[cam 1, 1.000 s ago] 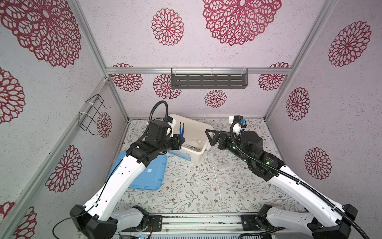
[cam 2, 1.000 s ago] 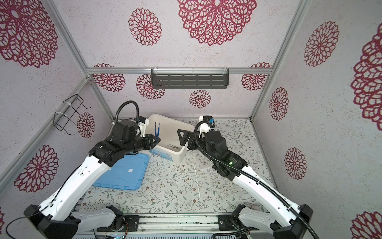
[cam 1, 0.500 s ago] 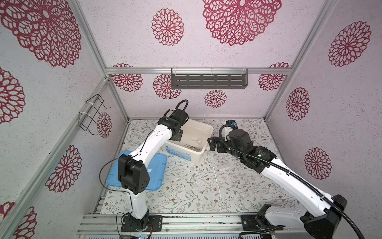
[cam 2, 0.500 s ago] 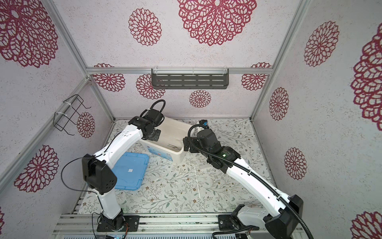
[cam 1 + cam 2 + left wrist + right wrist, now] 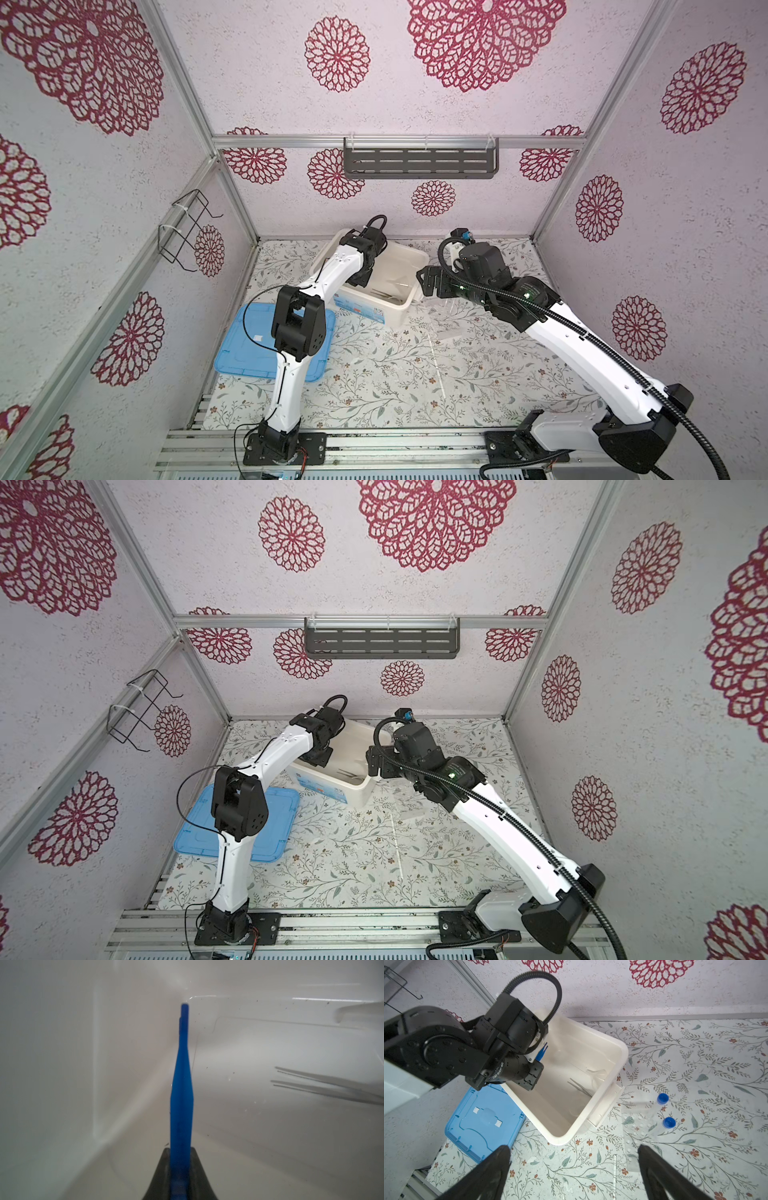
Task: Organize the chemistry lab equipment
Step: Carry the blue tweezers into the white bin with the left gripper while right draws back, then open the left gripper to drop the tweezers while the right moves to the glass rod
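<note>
- Left gripper [image 5: 180, 1152]: down inside the white box [image 5: 623, 1051], its fingers pinched on the blue plastic tweezers [image 5: 181, 1095].
- Blue plastic tweezers: held by the thick end. The two arms are spread in a narrow V and the tip points at an inner corner of the box. Whether the tip touches the wall cannot be told.
- Grey metal tweezers [image 5: 332, 1086]: lying on the box floor, apart from the blue pair, with the arms slightly open.
- Small clear glassware [image 5: 599, 1074]: inside the box against one side wall, near the grey tweezers. Its outline is faint.
- Two blue-capped test tubes [image 5: 662, 1098]: outside the box on the floral table [image 5: 716, 1053], close to each other, at a clear perforated rack [image 5: 635, 1130]. Whether they sit in the rack cannot be told.
- Thin white rod [image 5: 437, 365]: flat on the table, well apart from the box, in both top views.
- Right gripper [image 5: 573, 1148]: fingers spread wide with nothing between them, poised above the table beside a box corner.
- Blue lid [image 5: 249, 353]: flat on the table beside the box, partly under the left arm.
</note>
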Controlling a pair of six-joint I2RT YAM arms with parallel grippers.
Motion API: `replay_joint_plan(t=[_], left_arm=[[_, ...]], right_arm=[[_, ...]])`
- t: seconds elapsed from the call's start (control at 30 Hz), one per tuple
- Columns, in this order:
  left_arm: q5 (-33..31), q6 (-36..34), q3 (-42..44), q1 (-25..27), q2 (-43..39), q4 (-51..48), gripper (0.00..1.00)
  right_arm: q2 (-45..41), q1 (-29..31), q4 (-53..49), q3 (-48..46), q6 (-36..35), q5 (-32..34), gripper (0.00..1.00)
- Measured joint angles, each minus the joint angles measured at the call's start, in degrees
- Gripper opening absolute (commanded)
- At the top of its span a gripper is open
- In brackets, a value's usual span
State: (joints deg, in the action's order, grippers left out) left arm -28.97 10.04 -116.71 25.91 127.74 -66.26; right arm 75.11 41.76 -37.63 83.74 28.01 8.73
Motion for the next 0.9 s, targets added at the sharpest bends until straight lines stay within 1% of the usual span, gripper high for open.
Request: replay_joint_plan(t=[0.2, 0.27, 0.33, 0.37, 0.4, 0.43, 0.47, 0.67, 0.83, 0.9], left_arm=[[-0.98, -0.20, -2.03, -0.07, 4.35, 1.03, 0.21], [-1.46, -0.63, -2.08, -0.09, 5.14, 1.09, 0.25], [-1.57, -1.49, -2.08, -0.11, 5.49, 1.33, 0.29], [-1.57, -1.95, -2.29, -0.11, 5.62, 1.33, 0.35], [-1.57, -2.34, -2.91, -0.15, 5.81, 1.18, 0.43], [-1.57, -2.82, -3.76, -0.17, 6.10, 1.11, 0.48], [-1.46, -2.99, -4.66, -0.20, 6.38, 1.09, 0.49], [-1.07, -4.02, -6.69, -0.20, 6.34, 1.14, 0.50], [-0.42, -4.00, -7.34, -0.20, 5.42, -0.07, 0.50], [-0.02, -3.80, -7.85, -0.20, 4.13, -0.87, 0.50]], right_arm=[[-0.28, 0.00, -0.52, -0.13, -1.05, 0.24, 0.99], [-0.46, 0.00, -0.52, -0.13, -1.64, 0.61, 0.99], [-0.63, -0.22, -0.17, -0.28, -2.19, 0.02, 0.99], [-0.92, -0.57, 0.57, -0.68, -2.75, -1.27, 0.99], [-1.27, -1.05, 1.31, -1.20, -3.17, -3.21, 0.99], [-1.51, -1.46, 1.84, -1.53, -3.54, -4.66, 0.99], [-1.75, -1.99, 2.21, -1.73, -3.91, -6.25, 0.99], [-1.62, -3.87, 2.58, 0.04, -5.84, -13.94, 0.99], [-0.87, -3.89, 0.33, 1.55, -6.60, -16.52, 0.97], [-0.55, -3.89, -1.53, 1.55, -7.19, -16.68, 0.91]])
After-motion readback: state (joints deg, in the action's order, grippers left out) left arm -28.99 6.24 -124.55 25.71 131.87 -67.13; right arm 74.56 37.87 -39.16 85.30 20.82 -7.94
